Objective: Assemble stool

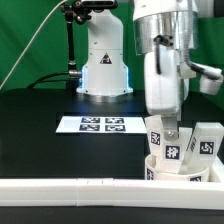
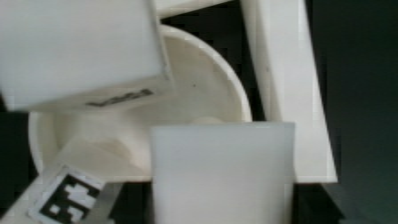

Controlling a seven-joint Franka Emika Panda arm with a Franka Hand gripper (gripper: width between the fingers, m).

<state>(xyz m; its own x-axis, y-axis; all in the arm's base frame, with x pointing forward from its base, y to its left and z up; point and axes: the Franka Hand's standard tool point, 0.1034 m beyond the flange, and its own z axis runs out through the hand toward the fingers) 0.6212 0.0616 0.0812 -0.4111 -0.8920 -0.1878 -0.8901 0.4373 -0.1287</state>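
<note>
The round white seat disc [image 1: 160, 173] lies at the exterior view's lower right, against the long white rail [image 1: 70, 188]. My gripper [image 1: 170, 130] hangs straight over it, shut on a white stool leg [image 1: 169, 150] whose tag faces the camera; the leg's lower end is inside the seat's rim. A second tagged leg [image 1: 207, 141] stands tilted just to the right. In the wrist view the held leg [image 2: 222, 165] fills the space at my gripper [image 2: 222, 205], with the seat's rim [image 2: 205, 80] beyond it. Another white block [image 2: 80, 50] and a tag [image 2: 63, 200] show beside it.
The marker board [image 1: 100, 124] lies on the black table in the middle. The robot base [image 1: 103, 65] stands behind it. The rail [image 2: 294, 80] runs right beside the seat and along the table's front edge.
</note>
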